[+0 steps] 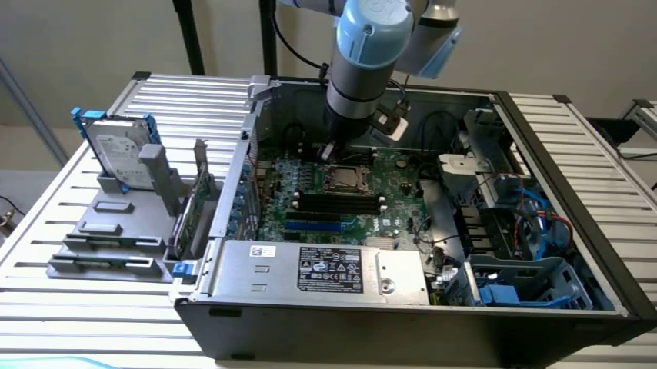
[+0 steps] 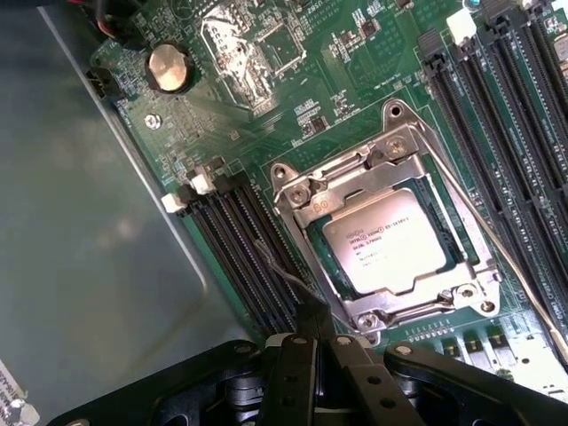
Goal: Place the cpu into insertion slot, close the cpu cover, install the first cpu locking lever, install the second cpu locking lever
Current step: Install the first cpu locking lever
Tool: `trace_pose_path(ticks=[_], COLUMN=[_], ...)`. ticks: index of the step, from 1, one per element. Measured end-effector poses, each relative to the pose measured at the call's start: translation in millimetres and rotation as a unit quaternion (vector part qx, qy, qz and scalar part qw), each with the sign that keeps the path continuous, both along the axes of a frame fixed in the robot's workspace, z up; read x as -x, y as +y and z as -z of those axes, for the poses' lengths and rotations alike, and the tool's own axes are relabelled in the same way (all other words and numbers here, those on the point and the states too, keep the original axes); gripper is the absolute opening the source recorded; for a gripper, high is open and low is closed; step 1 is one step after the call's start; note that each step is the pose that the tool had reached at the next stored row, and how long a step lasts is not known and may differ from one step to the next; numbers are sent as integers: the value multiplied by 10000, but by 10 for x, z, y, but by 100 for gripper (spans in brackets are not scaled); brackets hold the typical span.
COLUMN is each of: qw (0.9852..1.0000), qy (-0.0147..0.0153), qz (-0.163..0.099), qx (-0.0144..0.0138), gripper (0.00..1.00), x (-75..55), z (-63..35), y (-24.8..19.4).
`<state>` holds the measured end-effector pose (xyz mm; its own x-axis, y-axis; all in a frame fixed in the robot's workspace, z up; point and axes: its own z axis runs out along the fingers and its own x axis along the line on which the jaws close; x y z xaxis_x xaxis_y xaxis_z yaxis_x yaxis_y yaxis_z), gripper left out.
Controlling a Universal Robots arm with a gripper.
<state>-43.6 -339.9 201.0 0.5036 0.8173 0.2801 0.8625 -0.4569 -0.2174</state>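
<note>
The cpu [image 2: 383, 241], a pale metallic square with printed text, lies in the insertion slot [image 2: 395, 142] on the green motherboard [image 1: 395, 207]. The silver cpu cover [image 2: 355, 173] lies flat around it, framing the chip. One thin wire locking lever [image 2: 282, 271] runs along the socket's side up to the fingertips of my gripper [image 2: 315, 333], which is shut; whether the wire is pinched I cannot tell. A second thin lever [image 2: 497, 248] runs along the opposite side. In the exterior view, my gripper [image 1: 331, 150] hangs just beside the socket [image 1: 345, 178].
Black memory slots [image 2: 240, 240] flank the socket closely on both sides [image 2: 506, 115]. A coin battery [image 2: 169, 68] sits further off. The open case holds a power supply [image 1: 318, 269] and blue drive cage [image 1: 524, 280]. A hard drive [image 1: 115, 150] stands outside on the exterior view's left.
</note>
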Motion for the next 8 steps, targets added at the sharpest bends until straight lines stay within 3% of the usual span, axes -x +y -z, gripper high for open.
trace_pose_path(ticks=[4,8], qw=[10000,10000], qy=[1,8], qz=[13,18], qx=[11,43], gripper=[11,11], x=[-44,-64], z=[17,22], y=[8,16])
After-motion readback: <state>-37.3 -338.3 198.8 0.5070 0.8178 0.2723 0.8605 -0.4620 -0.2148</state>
